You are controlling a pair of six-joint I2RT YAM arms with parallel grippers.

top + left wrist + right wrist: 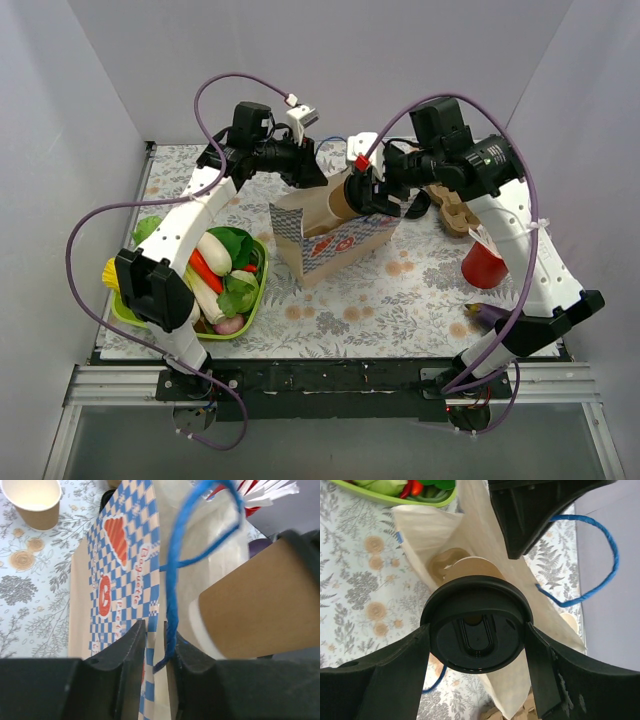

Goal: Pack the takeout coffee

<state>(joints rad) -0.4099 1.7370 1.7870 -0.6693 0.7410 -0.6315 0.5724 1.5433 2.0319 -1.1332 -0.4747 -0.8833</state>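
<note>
The takeout coffee (347, 198), a tan kraft cup with a black lid (476, 630), is held on its side in my right gripper (372, 195), which is shut on it at the lid end. The cup's base points into the open mouth of a blue-and-white checked paper bag (335, 245) in the middle of the table. My left gripper (155, 645) is opening around the bag's rim beside its blue cord handle (175, 570). The cup's side shows in the left wrist view (255, 605).
A green tray (262, 275) of vegetables sits at the left. The brown cardboard carrier (450, 210) lies behind my right arm. A red cup of white sticks (485, 262) and a purple eggplant (490, 315) are at the right. An open lidless kraft cup (35, 502) stands beyond the bag.
</note>
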